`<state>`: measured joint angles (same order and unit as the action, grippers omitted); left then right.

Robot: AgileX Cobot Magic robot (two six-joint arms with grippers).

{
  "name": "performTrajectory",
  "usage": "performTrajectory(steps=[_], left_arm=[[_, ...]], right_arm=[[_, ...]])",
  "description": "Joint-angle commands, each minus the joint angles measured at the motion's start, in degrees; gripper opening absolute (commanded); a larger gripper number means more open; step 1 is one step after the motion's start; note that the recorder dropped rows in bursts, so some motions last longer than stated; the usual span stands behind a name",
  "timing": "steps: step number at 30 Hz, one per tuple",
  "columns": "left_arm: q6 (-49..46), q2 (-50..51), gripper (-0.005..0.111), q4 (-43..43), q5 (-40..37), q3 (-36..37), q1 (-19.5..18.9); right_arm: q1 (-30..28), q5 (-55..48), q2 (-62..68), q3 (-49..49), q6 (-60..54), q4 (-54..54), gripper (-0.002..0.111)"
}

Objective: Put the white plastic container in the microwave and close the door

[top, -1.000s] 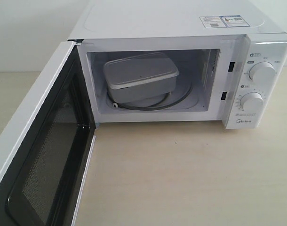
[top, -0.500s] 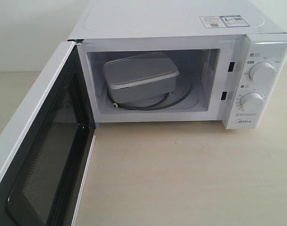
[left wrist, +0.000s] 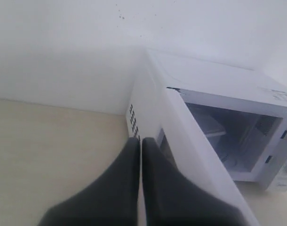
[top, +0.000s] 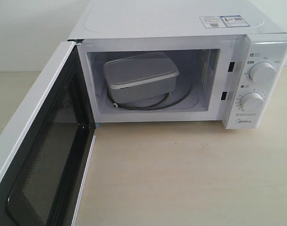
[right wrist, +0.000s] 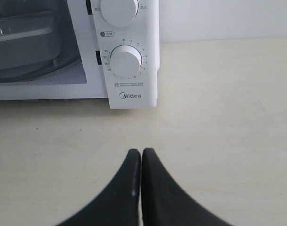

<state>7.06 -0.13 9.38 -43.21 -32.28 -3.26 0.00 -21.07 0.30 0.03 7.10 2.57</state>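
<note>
The white plastic container [top: 140, 78] sits inside the microwave [top: 171, 23] on the left half of the cavity, lid on. The door [top: 37, 155] stands wide open toward the front left, its black inner frame and dark window facing the cavity. My left gripper [left wrist: 140, 141] is shut and empty, just behind the open door [left wrist: 200, 160] on its outer side. My right gripper [right wrist: 141, 151] is shut and empty, low over the table in front of the microwave's dial panel [right wrist: 126, 61]. The container [right wrist: 26, 35] shows at that view's edge. Neither gripper appears in the exterior view.
The pale wooden tabletop [top: 181, 174] stretches in front of the microwave. A white wall [left wrist: 63, 56] stands behind it. The microwave's vented side panel [left wrist: 133, 120] faces my left gripper. Two round dials [top: 262, 71] sit on the right panel.
</note>
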Motion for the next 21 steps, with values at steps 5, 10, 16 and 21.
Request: performTrajectory(steps=[5,10,16,21], left_arm=[[1.4,0.1,0.004,6.2,7.7,-1.3,-0.2],[1.4,0.1,0.004,14.6,25.0,-1.3,-0.2],[1.3,0.1,0.004,15.7,43.2,-2.7,-0.2],[-7.1,6.7,0.004,15.0,26.3,-8.1,-0.2]], right_arm=[[-0.1,0.0,-0.3,0.0,-0.1,0.4,0.0],[-0.1,0.0,-0.3,0.0,0.0,0.4,0.0],[-0.1,0.0,-0.3,0.0,0.0,0.4,0.0],[-0.1,0.0,-0.3,0.0,0.0,0.4,0.0]])
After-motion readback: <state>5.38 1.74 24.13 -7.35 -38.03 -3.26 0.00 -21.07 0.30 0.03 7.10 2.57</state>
